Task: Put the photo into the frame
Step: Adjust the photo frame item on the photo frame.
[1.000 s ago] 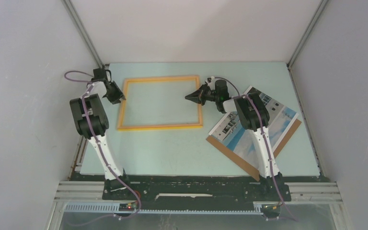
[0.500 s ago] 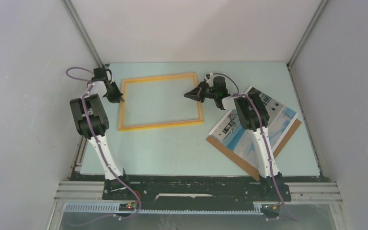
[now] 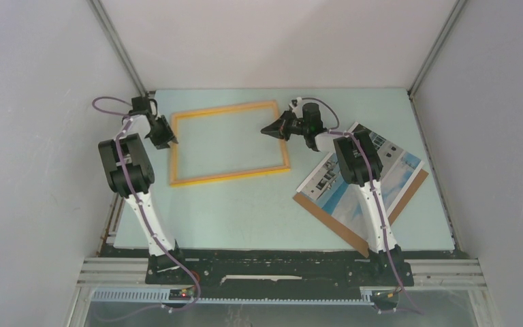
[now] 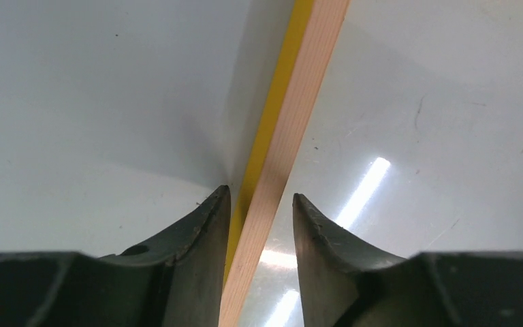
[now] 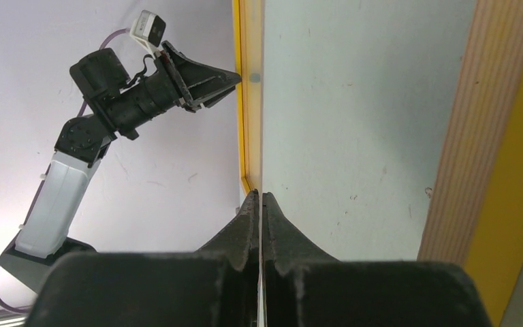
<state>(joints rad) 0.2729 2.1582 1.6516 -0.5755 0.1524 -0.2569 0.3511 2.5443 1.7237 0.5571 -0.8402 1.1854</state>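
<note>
Seen from above, the yellow-orange frame (image 3: 230, 176) lies flat on the pale green table (image 3: 245, 211), left of centre and slightly skewed, with an arm at either end.

At the frame's left rail, the left gripper (image 3: 170, 141) points down with its jaws apart and straddling the wood. In the left wrist view the rail (image 4: 299, 102) runs up between the two dark fingers (image 4: 204, 238). The finger on the left of that picture sits tight beside the rail's yellow face. The one on the right stands off the bare wood with a sliver of table showing between. The left gripper (image 4: 261, 197) is not clamped on the rail.

The right gripper (image 3: 267, 129) reaches in from the right, its tip over the clear pane just inside the middle of the frame's right rail. In the right wrist view its jaws (image 5: 260, 197) are pressed together to a single seam. Whether anything thin is caught between them cannot be told. A stretch of frame rail (image 5: 490, 136) fills the right edge of that picture. The left gripper (image 5: 228, 75) shows at upper left, touching the far rail.

The photo (image 3: 398, 174) lies face up at the right of the table, just apart from the frame, resting on the brown backing board (image 3: 327, 219) and partly hidden by the right arm.
</note>
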